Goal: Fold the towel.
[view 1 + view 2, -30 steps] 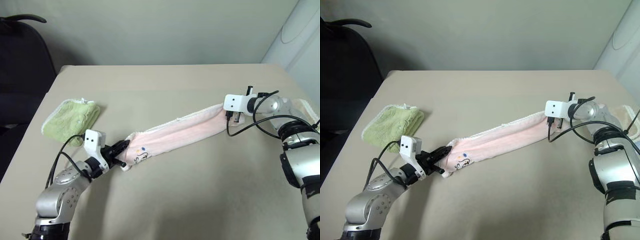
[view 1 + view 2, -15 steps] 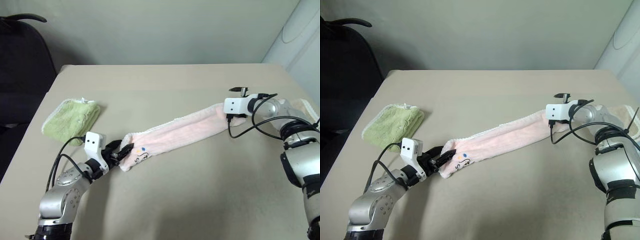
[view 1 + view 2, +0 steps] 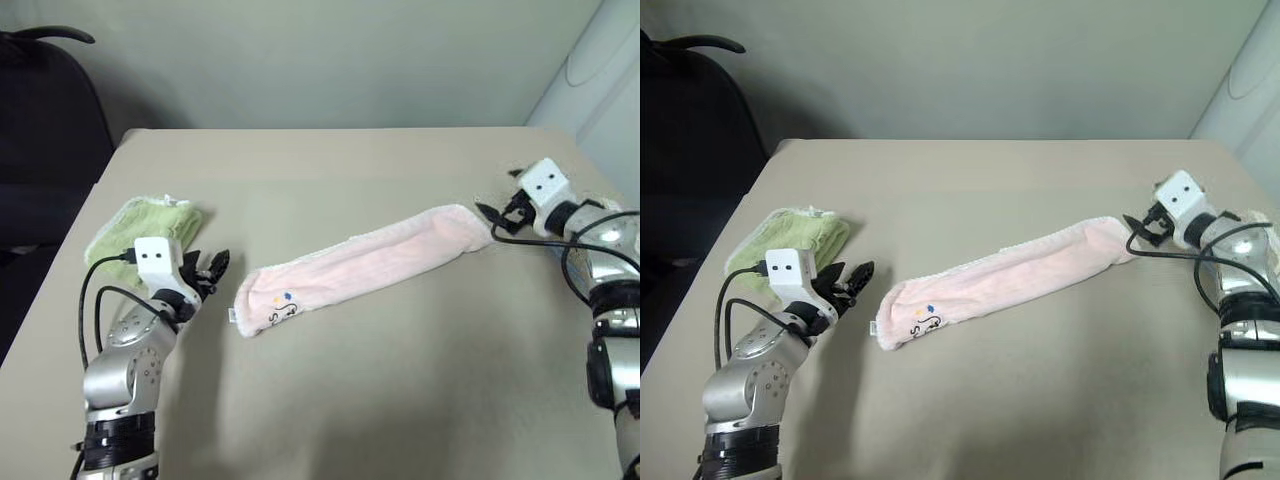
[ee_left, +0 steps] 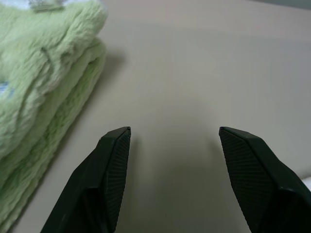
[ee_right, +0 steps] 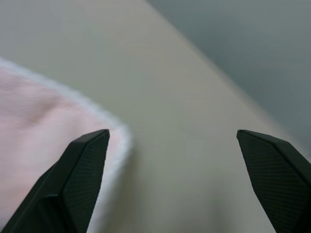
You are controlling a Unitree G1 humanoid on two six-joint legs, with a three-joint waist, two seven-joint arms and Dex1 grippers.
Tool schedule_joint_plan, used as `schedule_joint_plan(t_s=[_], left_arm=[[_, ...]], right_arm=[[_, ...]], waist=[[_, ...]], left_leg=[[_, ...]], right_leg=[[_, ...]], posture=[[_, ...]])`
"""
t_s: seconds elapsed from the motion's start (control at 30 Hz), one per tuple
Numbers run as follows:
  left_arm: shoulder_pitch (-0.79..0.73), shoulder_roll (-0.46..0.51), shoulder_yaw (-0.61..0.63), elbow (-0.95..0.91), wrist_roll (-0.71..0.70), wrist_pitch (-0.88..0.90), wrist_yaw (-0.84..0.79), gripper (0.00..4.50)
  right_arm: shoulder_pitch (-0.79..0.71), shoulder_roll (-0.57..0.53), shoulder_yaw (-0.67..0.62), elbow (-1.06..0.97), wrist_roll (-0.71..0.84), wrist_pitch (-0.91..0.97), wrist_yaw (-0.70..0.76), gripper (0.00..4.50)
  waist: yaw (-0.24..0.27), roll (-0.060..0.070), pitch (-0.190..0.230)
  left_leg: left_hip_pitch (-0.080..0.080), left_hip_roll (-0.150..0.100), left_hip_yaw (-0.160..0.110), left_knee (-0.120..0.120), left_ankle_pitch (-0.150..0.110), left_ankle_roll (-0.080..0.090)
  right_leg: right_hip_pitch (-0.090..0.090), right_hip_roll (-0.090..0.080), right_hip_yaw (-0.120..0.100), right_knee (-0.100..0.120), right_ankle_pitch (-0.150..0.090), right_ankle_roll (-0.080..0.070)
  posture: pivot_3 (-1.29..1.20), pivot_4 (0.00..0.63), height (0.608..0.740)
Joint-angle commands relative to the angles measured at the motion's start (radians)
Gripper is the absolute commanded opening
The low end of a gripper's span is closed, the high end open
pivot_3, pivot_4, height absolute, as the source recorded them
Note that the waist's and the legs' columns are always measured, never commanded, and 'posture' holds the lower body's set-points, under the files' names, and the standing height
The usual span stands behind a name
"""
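Observation:
The towel (image 3: pixel 360 262) is pale pink and lies as a long, narrow folded strip slanting across the table (image 3: pixel 330 400). Its near left end carries a small embroidered mark (image 3: pixel 284 298). My left gripper (image 3: pixel 212 268) hovers open a short way left of that end, between it and a light green towel, holding nothing. In the left wrist view its fingers (image 4: pixel 112 160) stand wide over bare tabletop. My right gripper (image 3: pixel 495 215) is open just right of the towel's far end. The right wrist view shows the towel's white-edged corner (image 5: pixel 34 107) beside one finger.
A folded light green towel (image 3: pixel 135 232) lies near the table's left edge, close beside my left gripper. A black chair (image 3: pixel 45 130) stands off the left side. A pale cloth (image 3: pixel 1260 215) peeks out behind my right arm. A white object (image 3: pixel 590 70) stands at the back right.
Both grippers have opened and let go of the towel's ends. The left one drew back leftward, the right one rightward, and the towel now lies slack on the table.

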Motion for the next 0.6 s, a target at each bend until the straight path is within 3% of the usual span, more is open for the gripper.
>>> schedule_joint_plan(t_s=[0.03,0.13,0.33,0.6], left_arm=[[0.023,0.04,-0.013,-0.12,-0.056,-0.011,-0.121,3.16],[0.064,0.114,-0.033,-0.191,-0.095,-0.021,-0.268,3.16],[0.165,0.311,-0.102,-0.288,-0.062,-0.062,-0.528,3.16],[0.321,0.479,-0.178,-0.273,0.067,-0.181,-0.719,3.16]], right_arm=[[0.098,0.022,-0.173,-0.312,0.296,0.479,-0.014,4.43],[0.17,0.076,-0.292,-0.465,0.467,0.783,-0.123,4.43],[0.205,0.153,-0.468,-0.541,0.667,1.115,-0.3,4.43],[0.191,0.26,-0.568,-0.523,0.74,1.264,-0.498,4.43]], waist=[[-0.001,0.0,0.0],[-0.001,-0.001,0.0],[-0.004,-0.001,0.0],[-0.005,0.0,0.0]], left_leg=[[0.0,0.0,0.0,0.0,0.0,0.0],[0.0,0.0,0.001,0.0,0.0,0.0],[0.003,0.0,0.0,-0.001,0.0,-0.001],[0.003,0.0,-0.002,-0.001,-0.002,0.004]], right_leg=[[0.0,0.0,0.0,0.0,0.0,0.0],[-0.001,0.002,0.001,0.0,0.0,0.0],[0.0,0.004,0.003,0.0,-0.001,0.001],[0.0,0.003,0.002,0.001,-0.001,0.001]], posture=[[0.0,0.15,0.74],[0.0,0.15,0.74],[0.0,0.15,0.74],[0.0,0.15,0.74]])
